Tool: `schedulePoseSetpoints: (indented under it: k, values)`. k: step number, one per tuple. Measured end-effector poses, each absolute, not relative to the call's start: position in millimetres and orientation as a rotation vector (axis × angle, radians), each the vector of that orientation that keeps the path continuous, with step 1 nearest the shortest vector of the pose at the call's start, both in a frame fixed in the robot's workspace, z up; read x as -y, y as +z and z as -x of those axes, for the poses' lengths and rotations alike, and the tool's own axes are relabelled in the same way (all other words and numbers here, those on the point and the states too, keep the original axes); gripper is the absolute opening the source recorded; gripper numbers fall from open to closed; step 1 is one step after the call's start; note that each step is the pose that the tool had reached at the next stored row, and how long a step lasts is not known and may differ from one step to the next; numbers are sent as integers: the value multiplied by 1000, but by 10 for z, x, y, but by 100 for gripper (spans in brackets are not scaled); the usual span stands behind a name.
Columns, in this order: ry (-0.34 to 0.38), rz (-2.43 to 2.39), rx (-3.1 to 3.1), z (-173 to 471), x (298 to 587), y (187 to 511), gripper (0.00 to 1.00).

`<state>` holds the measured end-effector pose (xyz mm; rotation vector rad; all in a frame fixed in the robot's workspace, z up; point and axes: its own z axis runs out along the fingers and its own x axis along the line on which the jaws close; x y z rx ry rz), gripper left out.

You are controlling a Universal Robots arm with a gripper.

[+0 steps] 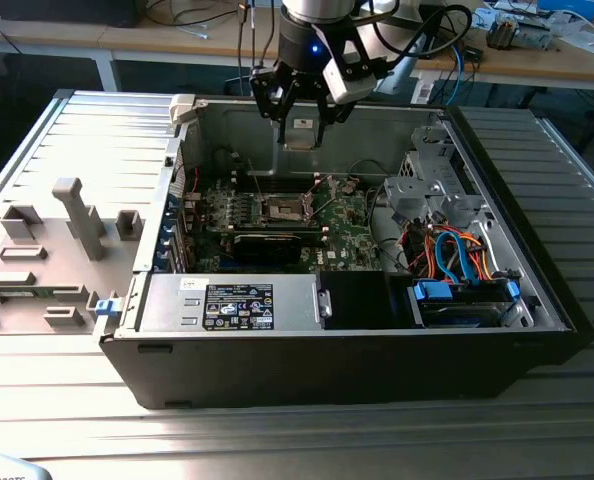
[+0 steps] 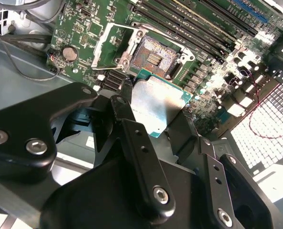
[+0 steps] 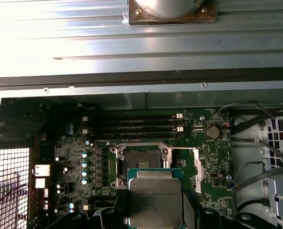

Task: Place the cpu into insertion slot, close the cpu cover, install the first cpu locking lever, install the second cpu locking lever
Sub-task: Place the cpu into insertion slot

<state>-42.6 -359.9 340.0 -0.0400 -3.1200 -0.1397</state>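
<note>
The cpu (image 2: 158,102) hangs in the air over the motherboard, not yet in the insertion slot (image 2: 156,56). The black fingers (image 2: 121,109) are closed on its edges, and its silver top faces the wrist cameras. The slot lies bare, with the cpu cover (image 2: 98,47) swung open beside it. In the exterior view the chip sits at about the height of the open computer case's rim. If it is lowered tilted or off-centre, the chip could crush the socket's contacts. So thin an edge grip might also slip, or the chip could snag the raised cover.

A ribbed metal table (image 1: 277,430) carries the open computer case (image 1: 327,372) — grey blocks (image 1: 77,215) stand beside it.
</note>
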Motion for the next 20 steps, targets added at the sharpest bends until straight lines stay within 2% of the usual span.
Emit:
schedulePoseSetpoints:
  k: [20]
  values:
    - [-140, 40, 3120, 478, 3599, 3338, 54]
